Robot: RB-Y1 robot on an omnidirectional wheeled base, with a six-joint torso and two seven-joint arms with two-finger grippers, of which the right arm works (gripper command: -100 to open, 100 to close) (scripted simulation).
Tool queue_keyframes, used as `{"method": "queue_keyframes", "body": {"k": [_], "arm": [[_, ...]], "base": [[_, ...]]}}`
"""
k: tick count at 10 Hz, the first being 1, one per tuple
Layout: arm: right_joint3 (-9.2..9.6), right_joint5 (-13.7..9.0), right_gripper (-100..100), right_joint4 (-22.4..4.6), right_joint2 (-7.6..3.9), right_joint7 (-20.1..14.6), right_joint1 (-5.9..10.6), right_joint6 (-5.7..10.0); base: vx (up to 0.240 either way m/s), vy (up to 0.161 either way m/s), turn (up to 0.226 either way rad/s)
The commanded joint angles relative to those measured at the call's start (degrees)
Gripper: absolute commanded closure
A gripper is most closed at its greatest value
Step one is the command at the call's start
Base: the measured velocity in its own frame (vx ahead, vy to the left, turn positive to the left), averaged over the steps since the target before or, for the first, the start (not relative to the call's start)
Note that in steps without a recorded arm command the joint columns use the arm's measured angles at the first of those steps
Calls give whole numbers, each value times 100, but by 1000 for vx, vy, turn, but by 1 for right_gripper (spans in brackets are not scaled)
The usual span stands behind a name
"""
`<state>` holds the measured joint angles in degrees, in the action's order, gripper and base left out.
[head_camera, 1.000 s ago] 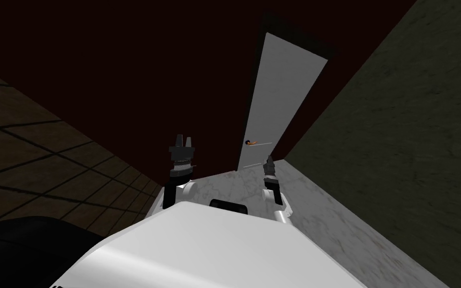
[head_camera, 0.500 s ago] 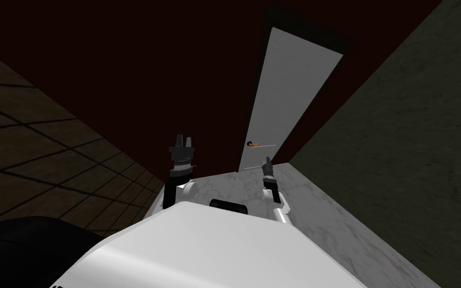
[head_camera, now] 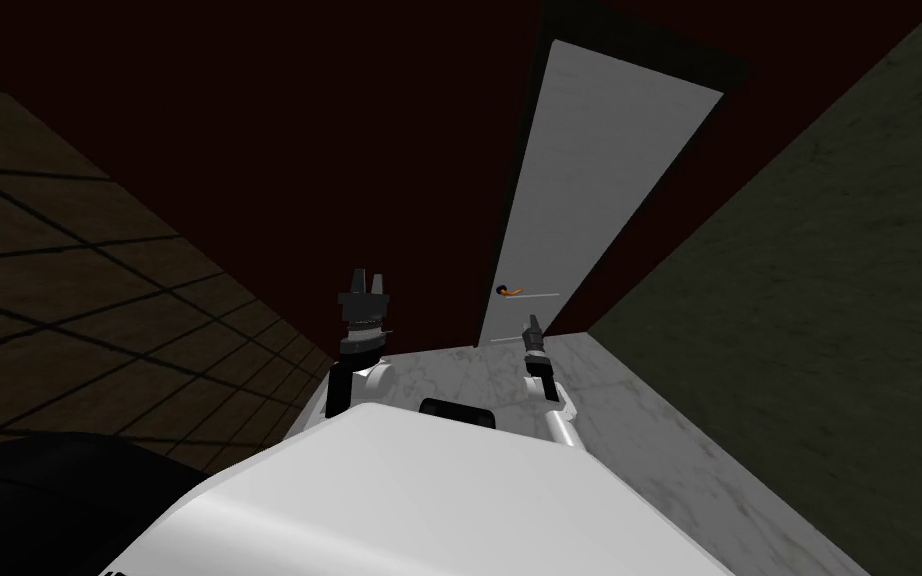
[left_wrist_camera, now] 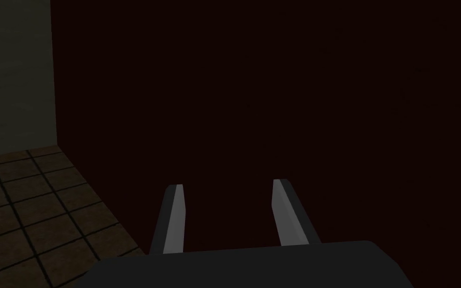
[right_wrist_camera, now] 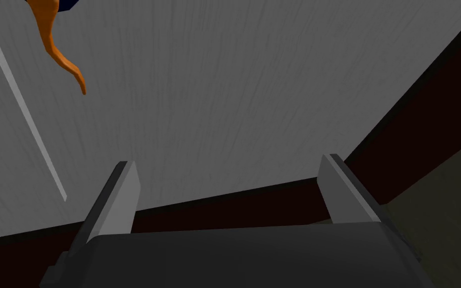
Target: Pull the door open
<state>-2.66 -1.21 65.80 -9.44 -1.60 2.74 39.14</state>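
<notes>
I have the door (head_camera: 599, 190) ahead and to my right, a pale grey panel set in a dark red wall (head_camera: 249, 150). It runs down to the marbled floor (head_camera: 649, 450). Its handle (head_camera: 512, 292) is a small orange lever on a dark hub, low on the door near the edge that meets the red wall.

The right gripper (right_wrist_camera: 228, 162) is held out toward the door's lower part. In the head view its tip sits just below the handle and a little to the right of it, and I can't tell from there whether they touch. In the right wrist view the fingers (right_wrist_camera: 124, 195) are spread wide and hold nothing. Only bare door panel, its dark edge and a strip of the red wall show between them. The lever curves down well outside the gap, beyond one finger and off to its side. A thin pale strip (right_wrist_camera: 22, 110) runs along the door on that same side.

The left gripper (head_camera: 367, 282) is raised in front of the red wall, well apart from the door. Its fingers are parted and empty.
</notes>
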Motion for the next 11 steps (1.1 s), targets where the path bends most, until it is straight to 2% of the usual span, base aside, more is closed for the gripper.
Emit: {"method": "queue_keyframes", "body": {"k": [1,3,4,6,7,10,11], "arm": [[-11,14,-100,-286,-28,-41,125,67],[-26,32,-100,-669,-59,-84,291,102],[-26,32,-100,-679,-59,-84,291,102],[-41,50,-100,-1016,-89,-126,452,135],[-41,50,-100,-1027,-89,-126,452,135],[-63,76,-100,-1533,-132,-186,687,184],[-63,76,-100,-1536,-132,-186,687,184]], "base": [[46,-78,139],[59,-98,138],[36,-61,41],[42,-59,103],[30,-58,60],[38,-75,111],[29,-69,42]]}}
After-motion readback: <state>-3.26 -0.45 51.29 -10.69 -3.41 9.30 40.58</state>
